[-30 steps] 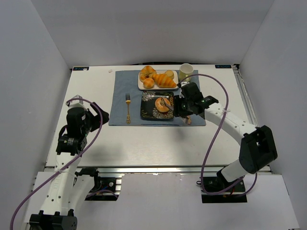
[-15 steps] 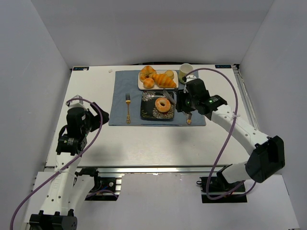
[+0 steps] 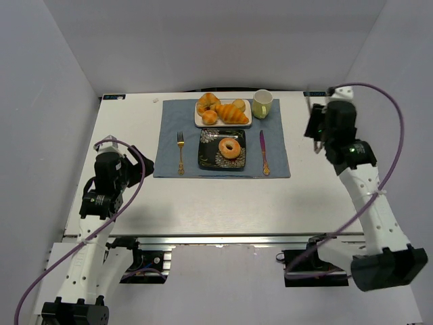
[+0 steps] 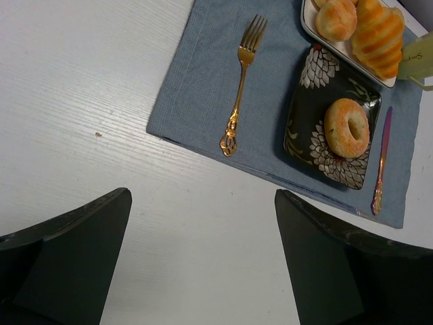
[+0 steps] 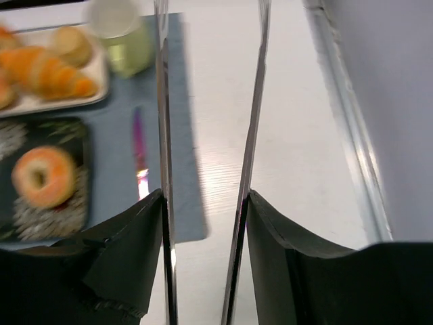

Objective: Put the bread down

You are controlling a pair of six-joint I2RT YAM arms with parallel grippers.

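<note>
Plainly golden-brown, the ringed bread [image 4: 337,132] tops the plate [image 4: 303,112]; left fingers [image 4: 67,261] gape empty and right fingers [image 5: 128,250] hold metal tongs.

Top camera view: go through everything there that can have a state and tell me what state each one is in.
bread: lying flat on the black plate, not held
black plate: carrying only the bread
white tray: holding pastries
mug: upright
fork: lying flat, left of the black plate
knife: lying flat, right of the black plate
left gripper: open, empty
right gripper: part open, holding metal tongs
</note>
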